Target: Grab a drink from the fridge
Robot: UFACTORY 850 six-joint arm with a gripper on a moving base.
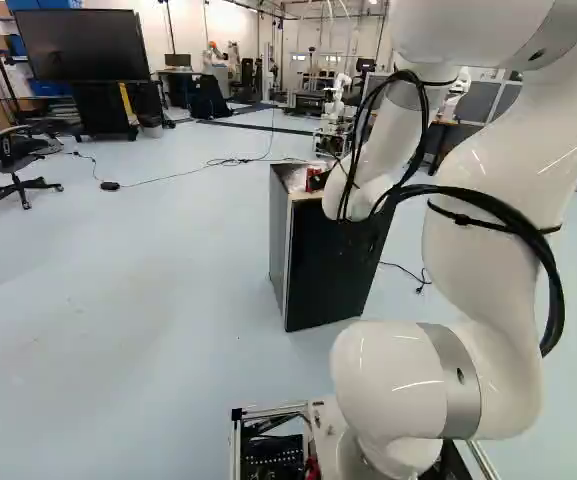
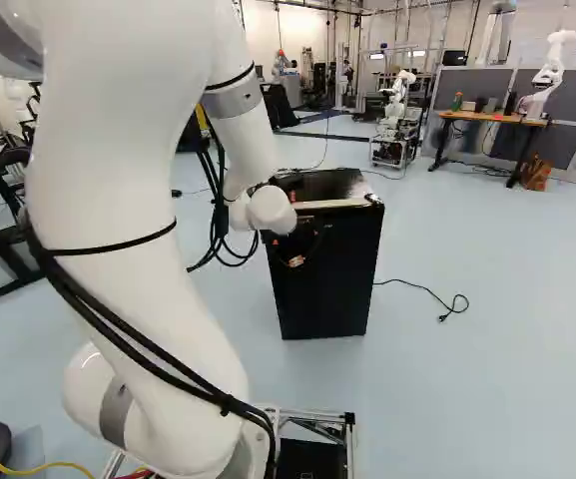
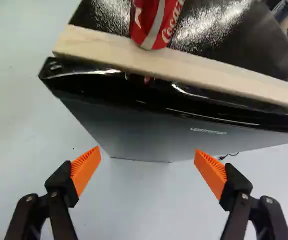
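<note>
Against the front of the black fridge [image 2: 329,274], my gripper [image 2: 295,261] shows small, partly behind the arm's wrist. In the wrist view the gripper [image 3: 147,156] stands open, its orange pads wide apart and nothing gripped between them. The dark fridge door [image 3: 153,125] lies ahead of the fingers and looks closed. A pale wooden strip [image 3: 99,47] runs along the front edge of the fridge top. On that top, at the strip, stands a red drink can [image 3: 151,25], cut off by the view's border. The inside of the fridge is hidden.
A cable with a plug [image 2: 447,309] lies on the floor beside the fridge. Farther back are another robot [image 2: 397,95] on a wheeled frame and a wooden desk [image 2: 487,118]. An office chair [image 1: 16,165] and a large screen [image 1: 83,45] stand at the left of the left base view.
</note>
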